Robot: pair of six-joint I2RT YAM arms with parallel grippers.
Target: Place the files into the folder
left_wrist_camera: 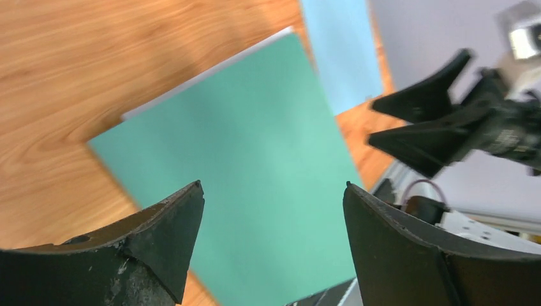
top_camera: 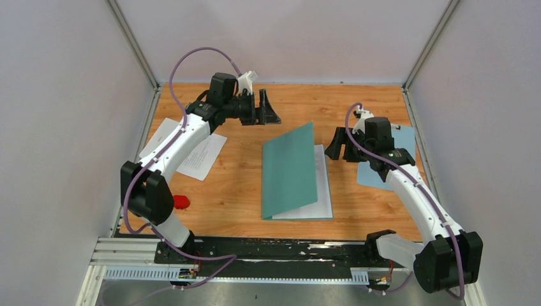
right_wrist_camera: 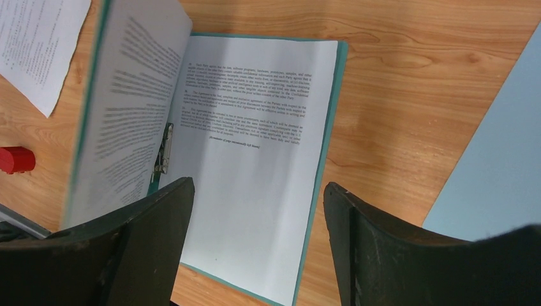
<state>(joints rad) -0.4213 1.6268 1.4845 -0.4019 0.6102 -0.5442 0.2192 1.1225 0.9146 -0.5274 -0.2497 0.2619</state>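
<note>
folder ajar, files inside, 2 grippers open

No legible txt: dense blk print on the files is too small/blurry to read.

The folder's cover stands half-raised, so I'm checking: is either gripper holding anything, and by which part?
Nothing is held. The left gripper and right gripper are both open and clear of the folder.
</note>
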